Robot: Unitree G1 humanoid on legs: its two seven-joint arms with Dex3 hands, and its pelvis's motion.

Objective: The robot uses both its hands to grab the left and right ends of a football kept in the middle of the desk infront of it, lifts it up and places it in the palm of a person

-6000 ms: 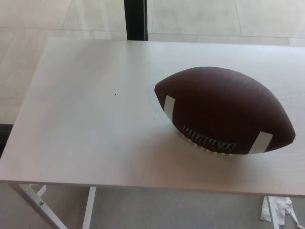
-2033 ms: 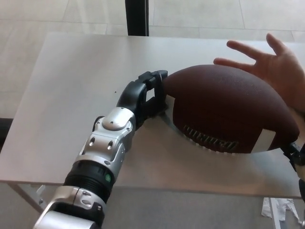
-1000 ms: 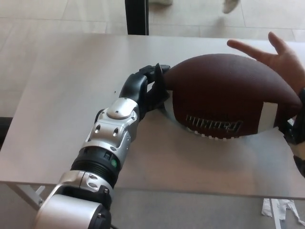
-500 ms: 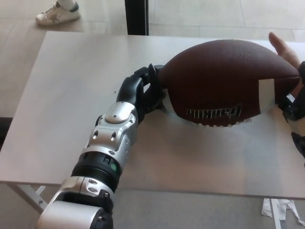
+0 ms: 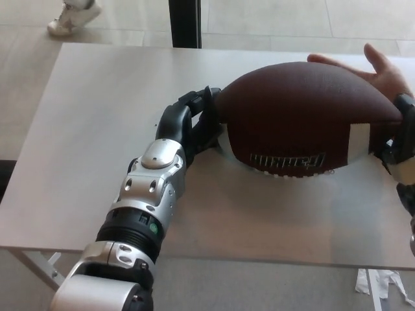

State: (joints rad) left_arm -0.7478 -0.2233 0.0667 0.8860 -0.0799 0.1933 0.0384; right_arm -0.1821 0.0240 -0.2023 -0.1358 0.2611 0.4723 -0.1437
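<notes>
A brown football (image 5: 301,116) lies lengthwise across the right half of a pale grey desk (image 5: 97,129), seen from above. White stripes cross it near each end, and white laces and lettering, too small to read, run along its near underside. Whether its underside touches the desk cannot be told.

The left hand (image 5: 194,123) comes in from the lower left on a silver and black forearm. Its black fingers (image 5: 209,103) press against the ball's left tip, curled around it; the thumb shows on the near side.

The right hand (image 5: 401,139) shows only as a few black parts at the right edge, against the ball's right tip. Most of it is cut off by the frame, so how its fingers are set cannot be told.

Behind the ball's far right end, a person's hand (image 5: 376,68) lies open, palm up, with fingers spread. The ball covers much of it, and whether the ball touches the palm is unclear.

A dark post (image 5: 185,23) stands beyond the desk. A white shoe (image 5: 68,16) shows at the top left, partly cut off. Crumpled white paper (image 5: 382,285) lies on the floor at lower right.
</notes>
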